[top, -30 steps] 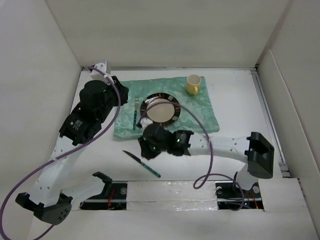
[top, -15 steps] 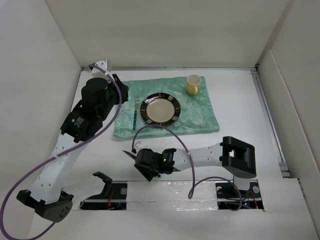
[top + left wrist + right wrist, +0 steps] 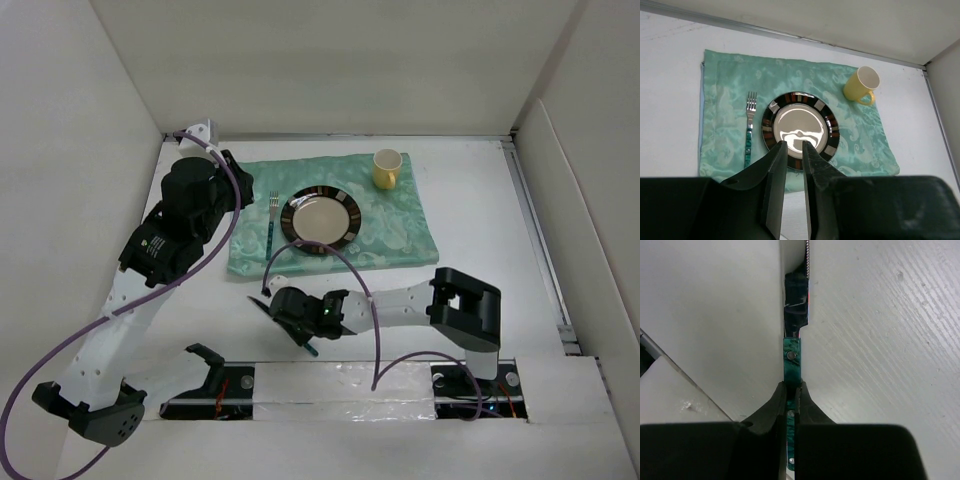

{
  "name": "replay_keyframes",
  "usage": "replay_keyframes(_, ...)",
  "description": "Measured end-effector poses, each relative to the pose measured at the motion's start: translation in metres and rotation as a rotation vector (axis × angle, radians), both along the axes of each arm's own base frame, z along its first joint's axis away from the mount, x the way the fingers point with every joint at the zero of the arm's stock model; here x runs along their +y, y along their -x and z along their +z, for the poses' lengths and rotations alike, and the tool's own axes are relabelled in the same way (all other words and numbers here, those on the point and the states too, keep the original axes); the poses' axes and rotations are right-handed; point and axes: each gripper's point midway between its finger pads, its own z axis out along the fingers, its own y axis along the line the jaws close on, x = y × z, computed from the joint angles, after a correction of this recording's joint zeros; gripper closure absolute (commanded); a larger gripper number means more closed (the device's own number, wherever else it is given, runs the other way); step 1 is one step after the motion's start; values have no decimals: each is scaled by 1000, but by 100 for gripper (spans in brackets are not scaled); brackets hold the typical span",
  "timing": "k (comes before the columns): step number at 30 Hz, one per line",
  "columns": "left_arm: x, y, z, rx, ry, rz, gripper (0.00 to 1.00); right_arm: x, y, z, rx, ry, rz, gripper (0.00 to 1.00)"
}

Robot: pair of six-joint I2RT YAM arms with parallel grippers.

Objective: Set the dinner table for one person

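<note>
A knife point(image 3: 262, 305) with a green handle point(image 3: 792, 357) lies on the white dinner table point(image 3: 480, 220) in front of the mint-green cloth point(image 3: 400, 230). My right gripper point(image 3: 300, 325) is low on the table and shut on the knife's handle point(image 3: 791, 386). On the cloth are a dark-rimmed plate point(image 3: 320, 218), a green-handled fork point(image 3: 271, 225) to its left and a yellow mug point(image 3: 387, 168) at the far right. My left gripper point(image 3: 228, 172) hangs high over the cloth's left side, jaws nearly together and empty point(image 3: 795, 150). In the left wrist view the plate point(image 3: 800, 129), fork point(image 3: 749, 125) and mug point(image 3: 861, 85) show.
White walls border the table at the back and on both sides. The cloth point(image 3: 725, 85) covers the far middle. A purple cable loops from the right arm over the table near the knife. The arm bases sit at the near edge.
My right gripper moved from the plate's near edge back toward me, down to the knife, and closed on its handle. The left arm barely moved.
</note>
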Motion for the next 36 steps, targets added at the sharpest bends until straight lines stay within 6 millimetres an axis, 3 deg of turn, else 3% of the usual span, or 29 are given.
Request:
replay_keyframes(4,2,-1,0,-2,-3,11,82,-10,7,10,2,13,12,100)
replay_keyframes(6,3,-1,0,-4,-4,18,80,-16,7,33,-6,-12,13,100)
replay_keyframes(8,4,-1,1,-5,-4,20,78,-20,-2,69,-23,-86,-8,100)
replay_keyframes(10,3,-1,1,-5,-4,19,78,-27,-27,114,-47,-199,-61,100)
replay_keyframes(12,2,-2,1,-7,-1,15,79,-49,-76,158,-104,-299,-183,100)
replay_keyframes(15,-3,-4,-1,-1,2,-3,79,-92,-153,185,-173,-352,-380,100)
replay_keyframes(18,-9,-7,-5,11,3,-23,78,-135,-219,170,-193,-298,-548,100)
replay_keyframes(21,-11,-7,-10,22,1,-34,78,-166,-258,129,-153,-201,-632,100)
replay_keyframes(27,-14,-8,-19,34,-2,-45,78,-201,-288,65,-58,-54,-697,100)
replay_keyframes(31,-16,-8,-30,56,-8,-49,78,-221,-294,52,-38,-18,-730,100)
replay_keyframes(36,-18,-11,-41,78,-16,-49,78,-230,-310,42,-33,-5,-757,100)
